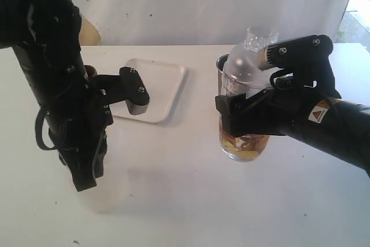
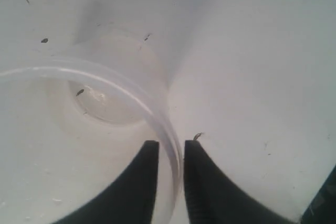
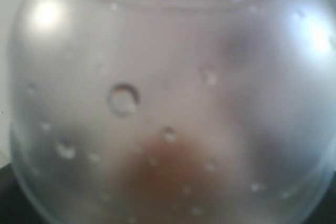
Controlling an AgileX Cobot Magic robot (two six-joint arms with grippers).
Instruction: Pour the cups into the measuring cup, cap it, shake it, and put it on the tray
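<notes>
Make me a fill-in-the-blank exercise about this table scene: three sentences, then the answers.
1. The capped measuring cup is held by the ____.
2. The left gripper straddles the rim of the frosted ____.
3. The tray is ____ in colour.

Missing words: right gripper; cup; white.
</notes>
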